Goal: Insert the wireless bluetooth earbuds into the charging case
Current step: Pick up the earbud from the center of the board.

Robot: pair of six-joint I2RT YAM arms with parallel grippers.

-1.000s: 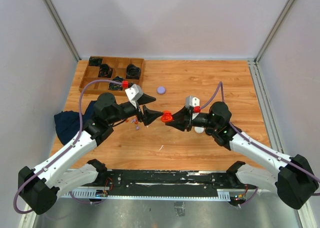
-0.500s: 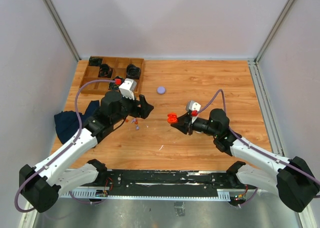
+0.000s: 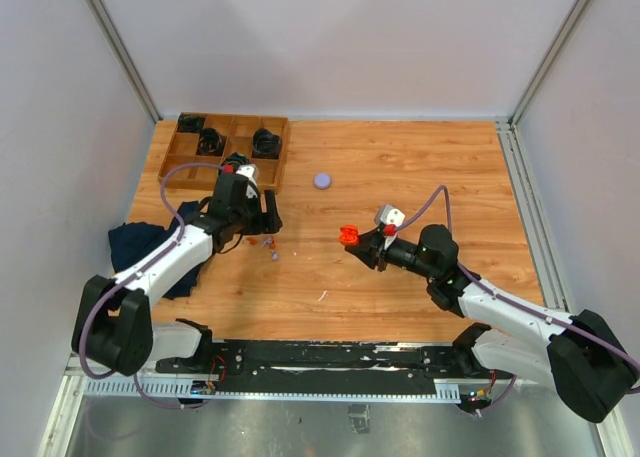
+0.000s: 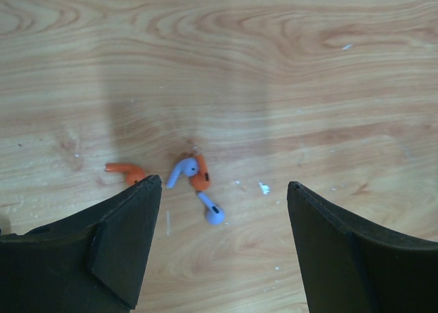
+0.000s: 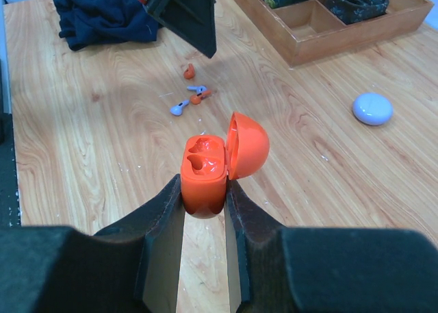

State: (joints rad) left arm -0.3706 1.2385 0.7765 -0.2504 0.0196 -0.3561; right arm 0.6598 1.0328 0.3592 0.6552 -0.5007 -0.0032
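Stand well apart now, no longer nose to nose as a second ago: left gripper (image 4: 222, 188) swung back with jaws wide over the earbuds (image 4: 199, 179), which lie just ahead between its fingertips, right gripper (image 5: 204, 193) clamped narrow on the open orange charging case (image 5: 204, 170). Best to drop on the lone orange bud (image 4: 123, 169) beside one fingertip, pinch it clear of the clustered ones, and keep the case level.

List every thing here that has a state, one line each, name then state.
orange charging case, lid open, sockets empty
right gripper, shut on the orange charging case
earbuds, loose on the table
left gripper, open over the earbuds
purple case, shut
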